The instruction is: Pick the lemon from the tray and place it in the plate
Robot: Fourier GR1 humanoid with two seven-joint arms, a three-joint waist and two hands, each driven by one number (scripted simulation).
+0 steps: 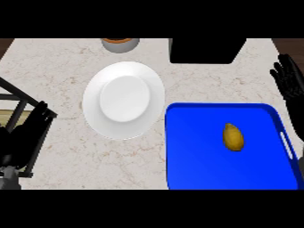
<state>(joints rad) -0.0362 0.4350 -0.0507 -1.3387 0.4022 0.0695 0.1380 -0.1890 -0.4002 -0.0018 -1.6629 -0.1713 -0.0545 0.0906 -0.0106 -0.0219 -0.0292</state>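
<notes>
No writing or brand shows anywhere. One lemon (233, 137), dull yellow and oval with pointed ends, lies alone right of centre in the single blue tray (200, 164) at the worktop's (55, 58) near right corner. One white plate (123, 99) sits just left of the tray. The left hand (24, 133) and right hand (296, 91) rest with fingers spread apart, holding nothing.

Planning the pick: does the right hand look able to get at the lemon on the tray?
Probably yes. The right hand is open beside the blue tray, and the lemon lies alone on it with nothing over it or between them.
</notes>
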